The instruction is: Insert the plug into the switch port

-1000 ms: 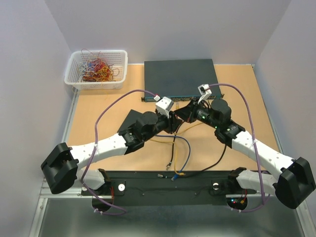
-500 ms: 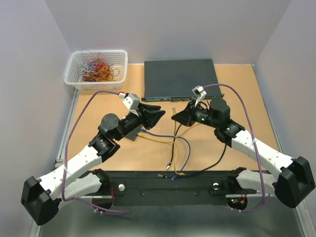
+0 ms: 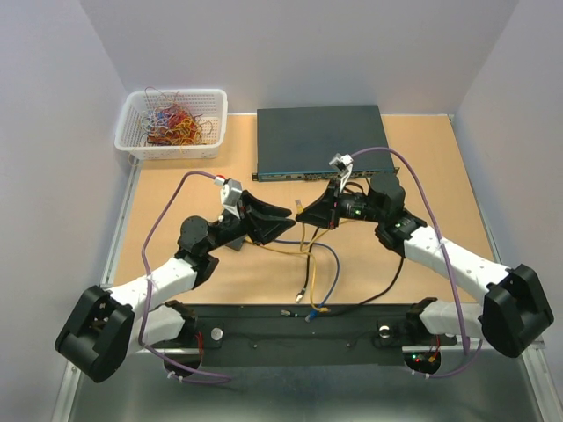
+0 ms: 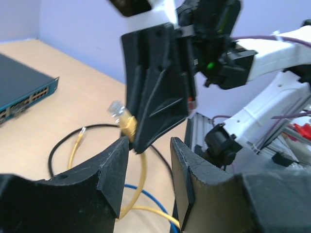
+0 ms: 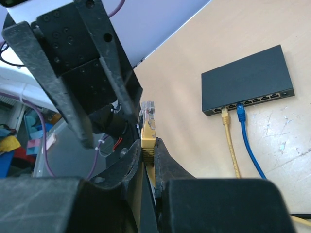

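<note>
Plug (image 5: 148, 112) status: pinched tight in right end effector (image 5: 147, 145), up off the worktop (image 3: 422, 176).
Not in the switch port (image 5: 262, 99) yet, well apart from the small black box (image 5: 248, 77); left end effector (image 4: 149, 143) part open, gripping nothing, just beside the plug tip.

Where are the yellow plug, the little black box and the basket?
yellow plug (image 5: 147, 139): right wrist view, yellow boot.
little black box (image 5: 248, 80): right wrist view, top face.
basket (image 3: 169, 151): top external view, front wall.
</note>
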Robot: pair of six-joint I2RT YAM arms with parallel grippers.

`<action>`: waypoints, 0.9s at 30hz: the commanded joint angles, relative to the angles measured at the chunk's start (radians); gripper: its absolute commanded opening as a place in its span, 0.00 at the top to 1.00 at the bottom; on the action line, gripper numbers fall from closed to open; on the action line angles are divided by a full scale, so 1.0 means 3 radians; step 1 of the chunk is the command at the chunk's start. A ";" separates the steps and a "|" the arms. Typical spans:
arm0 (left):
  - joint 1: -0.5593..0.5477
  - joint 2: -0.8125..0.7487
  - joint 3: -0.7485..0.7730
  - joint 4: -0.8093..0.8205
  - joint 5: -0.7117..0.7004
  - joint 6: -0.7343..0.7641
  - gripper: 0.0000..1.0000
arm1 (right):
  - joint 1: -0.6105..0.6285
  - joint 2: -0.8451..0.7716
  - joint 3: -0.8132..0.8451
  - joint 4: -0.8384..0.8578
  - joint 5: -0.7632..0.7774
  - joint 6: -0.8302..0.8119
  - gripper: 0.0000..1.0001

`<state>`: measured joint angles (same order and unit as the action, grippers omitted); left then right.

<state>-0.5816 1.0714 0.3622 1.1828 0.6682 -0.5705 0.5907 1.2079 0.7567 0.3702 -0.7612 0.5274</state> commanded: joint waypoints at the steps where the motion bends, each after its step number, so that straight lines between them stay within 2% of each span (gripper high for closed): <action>1: 0.0016 -0.0028 -0.0006 0.1053 0.0243 -0.0225 0.49 | 0.0025 0.0038 0.0152 0.0340 -0.0152 0.0057 1.00; 16: 0.0133 0.0259 0.0091 0.0931 -0.0044 -0.0302 0.43 | 0.0020 0.0059 0.0065 0.0591 -0.0229 0.0190 1.00; 27: 0.0190 0.0442 0.0153 0.1538 0.0125 -0.0711 0.35 | 0.0020 0.0146 -0.0001 0.0796 -0.0316 0.0313 1.00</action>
<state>-0.5346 1.1851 0.3626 1.2907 0.6731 -0.7288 0.5907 1.2495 0.7555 0.5129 -0.8261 0.6041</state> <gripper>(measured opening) 0.645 0.147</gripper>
